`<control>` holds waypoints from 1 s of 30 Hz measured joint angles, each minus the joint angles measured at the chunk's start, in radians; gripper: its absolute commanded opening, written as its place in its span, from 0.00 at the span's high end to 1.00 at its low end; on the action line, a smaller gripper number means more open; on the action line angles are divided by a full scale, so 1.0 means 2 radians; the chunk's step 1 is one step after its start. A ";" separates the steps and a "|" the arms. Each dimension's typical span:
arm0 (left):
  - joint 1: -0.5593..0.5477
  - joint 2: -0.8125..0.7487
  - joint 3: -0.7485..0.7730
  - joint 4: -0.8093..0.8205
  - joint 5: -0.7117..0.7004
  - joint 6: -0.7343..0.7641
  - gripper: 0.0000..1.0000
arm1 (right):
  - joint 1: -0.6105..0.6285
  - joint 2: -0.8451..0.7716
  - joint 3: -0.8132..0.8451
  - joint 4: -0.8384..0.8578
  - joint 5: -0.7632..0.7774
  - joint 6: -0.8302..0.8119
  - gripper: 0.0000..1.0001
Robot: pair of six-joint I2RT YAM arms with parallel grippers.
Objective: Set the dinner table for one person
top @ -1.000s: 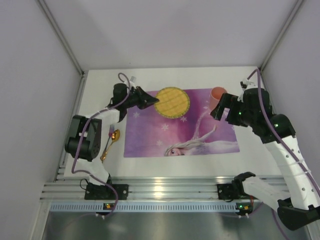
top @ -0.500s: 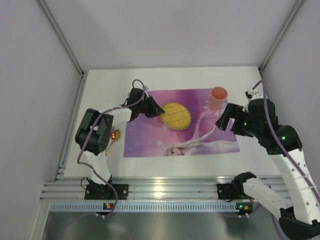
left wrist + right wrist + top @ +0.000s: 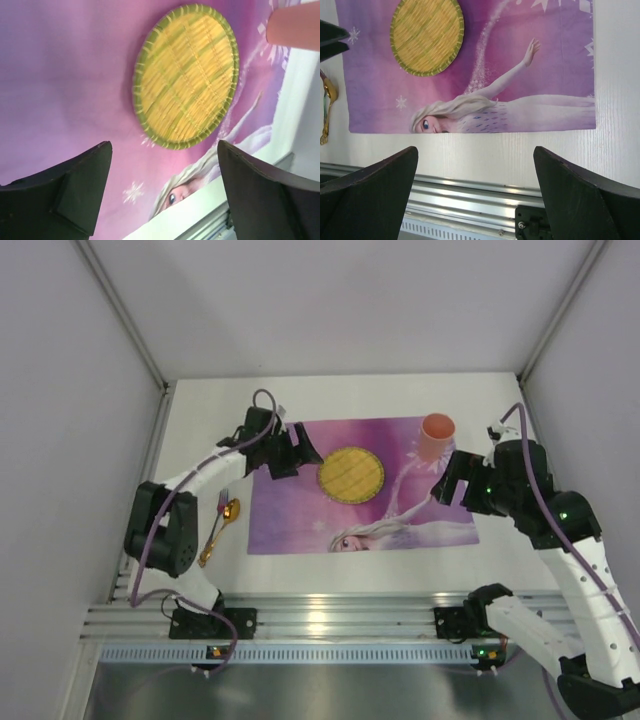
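Note:
A round woven yellow plate with a green rim lies flat on the purple princess placemat, which is spread on the white dinner table. My left gripper hovers just left of the plate, open and empty; in its wrist view the plate lies ahead of the spread fingers. A pink cup stands upright at the placemat's far right corner. My right gripper is open, raised and just near of the cup, holding nothing. The right wrist view shows the plate too.
A gold spoon and a fork lie on the table left of the placemat. The aluminium rail runs along the near edge. Pale grey panels wall the sides and back.
The left gripper slid the plate nearer and toward the placemat's middle, let go, opened and drew back to the left. The right gripper backed off from the cup.

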 measured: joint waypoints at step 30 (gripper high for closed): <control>0.124 -0.006 -0.028 -0.359 -0.332 0.197 0.27 | 0.000 0.007 -0.029 0.005 -0.052 -0.027 0.00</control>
